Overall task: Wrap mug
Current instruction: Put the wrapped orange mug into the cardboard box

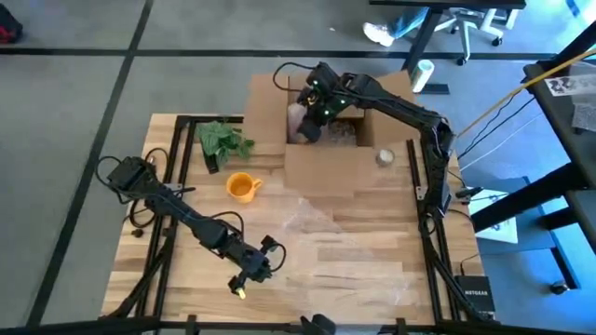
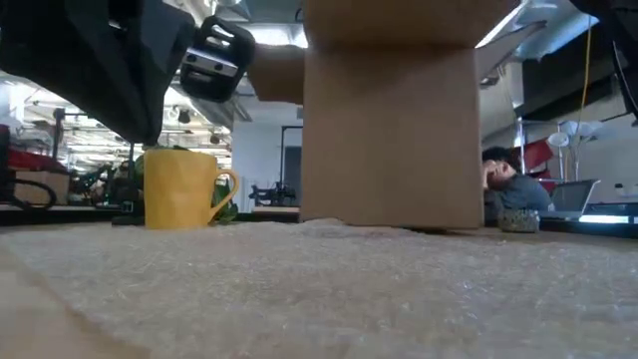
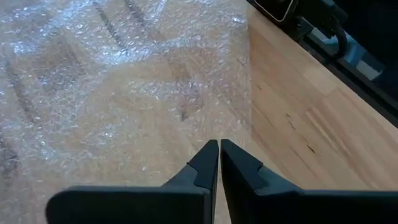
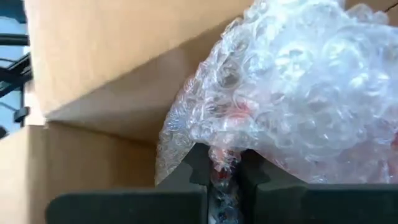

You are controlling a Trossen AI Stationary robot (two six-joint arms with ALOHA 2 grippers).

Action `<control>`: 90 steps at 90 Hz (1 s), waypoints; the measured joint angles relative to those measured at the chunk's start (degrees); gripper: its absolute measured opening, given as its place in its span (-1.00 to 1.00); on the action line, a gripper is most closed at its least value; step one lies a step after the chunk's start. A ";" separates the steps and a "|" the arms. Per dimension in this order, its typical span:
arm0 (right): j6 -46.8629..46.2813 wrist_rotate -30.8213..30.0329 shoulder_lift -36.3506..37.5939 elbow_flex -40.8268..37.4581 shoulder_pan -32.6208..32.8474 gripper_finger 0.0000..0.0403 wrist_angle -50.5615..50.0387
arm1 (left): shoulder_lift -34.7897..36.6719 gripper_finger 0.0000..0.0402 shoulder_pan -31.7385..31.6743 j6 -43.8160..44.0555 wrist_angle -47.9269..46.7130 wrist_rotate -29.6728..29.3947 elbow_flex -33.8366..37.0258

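A yellow mug (image 1: 242, 186) (image 2: 179, 187) stands upright on the wooden table, left of an open cardboard box (image 1: 321, 172) (image 2: 389, 110). A clear bubble wrap sheet (image 1: 345, 242) (image 3: 112, 81) lies flat on the table in front of the box. My right gripper (image 1: 312, 116) (image 4: 224, 158) reaches into the box and is shut on a bubble-wrapped bundle (image 1: 301, 123) (image 4: 292, 93) with something reddish inside. My left gripper (image 1: 253, 272) (image 3: 219, 144) is shut near the table's front, by the sheet's left part. Whether it touches the sheet, I cannot tell. My right gripper pinches a bunched fold of bubble wrap (image 4: 225, 149) at the bundle's edge between its two fingers. The bundle sits beyond the fingertips against the box's inner wall (image 4: 124, 112). What the bundle rests on is hidden.
A green leafy thing (image 1: 223, 141) lies left of the box, behind the mug. A small round object (image 1: 385, 156) sits on the table just right of the box. Black frame rails (image 1: 172, 186) run along the table's sides. A person (image 2: 508, 184) sits beyond the table.
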State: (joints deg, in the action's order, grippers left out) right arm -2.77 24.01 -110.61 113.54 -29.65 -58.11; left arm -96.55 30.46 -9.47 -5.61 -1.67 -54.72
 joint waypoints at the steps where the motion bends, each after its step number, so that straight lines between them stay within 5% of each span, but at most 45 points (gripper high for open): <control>1: -0.03 -0.48 0.01 0.00 0.00 -0.96 -0.13 | 0.00 -1.00 0.00 0.00 0.00 0.00 0.00; 90: 0.05 -4.51 -5.71 0.09 -1.20 -0.96 -3.35 | 0.02 -1.00 -0.02 0.18 0.04 0.00 0.00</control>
State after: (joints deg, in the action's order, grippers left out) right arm -2.72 19.49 -116.31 113.62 -30.85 -61.46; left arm -96.53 30.44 -9.29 -5.56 -1.67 -54.72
